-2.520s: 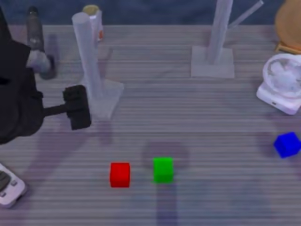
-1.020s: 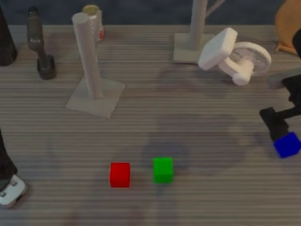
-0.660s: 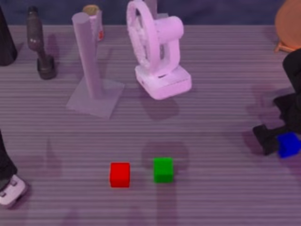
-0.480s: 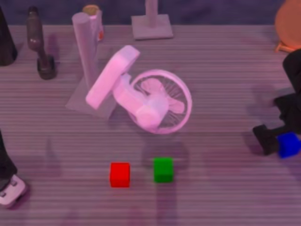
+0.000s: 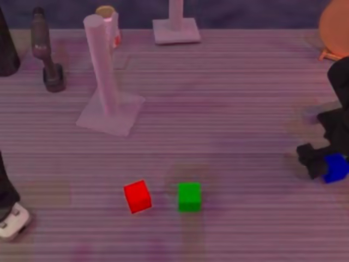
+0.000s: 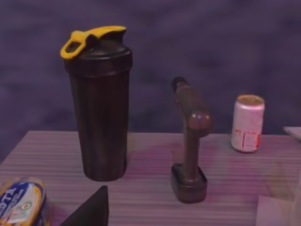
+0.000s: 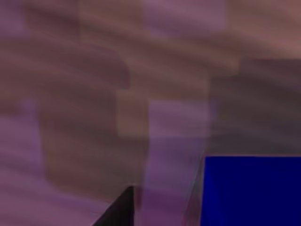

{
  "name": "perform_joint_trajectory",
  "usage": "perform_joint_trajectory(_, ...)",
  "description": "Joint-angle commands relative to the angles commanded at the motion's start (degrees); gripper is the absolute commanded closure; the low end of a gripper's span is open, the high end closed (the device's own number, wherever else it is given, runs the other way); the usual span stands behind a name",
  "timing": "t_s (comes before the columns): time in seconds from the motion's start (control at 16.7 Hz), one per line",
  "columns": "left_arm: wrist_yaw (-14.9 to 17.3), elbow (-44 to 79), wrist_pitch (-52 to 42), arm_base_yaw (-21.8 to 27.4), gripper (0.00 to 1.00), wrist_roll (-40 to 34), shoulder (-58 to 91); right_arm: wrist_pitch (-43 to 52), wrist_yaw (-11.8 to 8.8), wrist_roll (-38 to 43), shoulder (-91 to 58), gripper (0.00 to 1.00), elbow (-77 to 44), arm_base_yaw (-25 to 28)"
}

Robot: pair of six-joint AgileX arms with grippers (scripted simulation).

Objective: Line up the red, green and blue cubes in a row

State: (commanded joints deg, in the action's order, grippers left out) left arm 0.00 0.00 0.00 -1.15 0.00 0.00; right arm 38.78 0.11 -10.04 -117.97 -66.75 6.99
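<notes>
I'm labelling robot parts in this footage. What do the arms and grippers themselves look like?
Both arms are matte black with no visible markings or cables. The right gripper is black and blocky, with squared fingers, at the table's right edge. Only a dark sliver of the left arm shows at the left edge; its gripper is out of view.

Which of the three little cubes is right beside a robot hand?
The blue cube, at the table's right edge beside the right hand; the red cube and green cube sit alone mid-table.

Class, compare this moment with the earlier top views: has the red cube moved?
Yes. The red cube has twisted out of square and slipped slightly toward the table's left and far side, widening its gap to the green cube, which has kept its place.
</notes>
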Motion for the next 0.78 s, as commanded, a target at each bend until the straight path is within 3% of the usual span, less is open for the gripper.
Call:
perform_joint_trajectory(0.36, 0.00, 0.00, 0.00, 0.00, 0.00, 0.00, 0.00, 0.00, 0.00, 0.00, 0.00, 0.98, 0.00, 0.00)
perform_joint_trajectory(0.78, 0.00, 0.00, 0.00, 0.00, 0.00, 0.00, 0.00, 0.00, 0.00, 0.00, 0.00, 1.00, 0.00, 0.00)
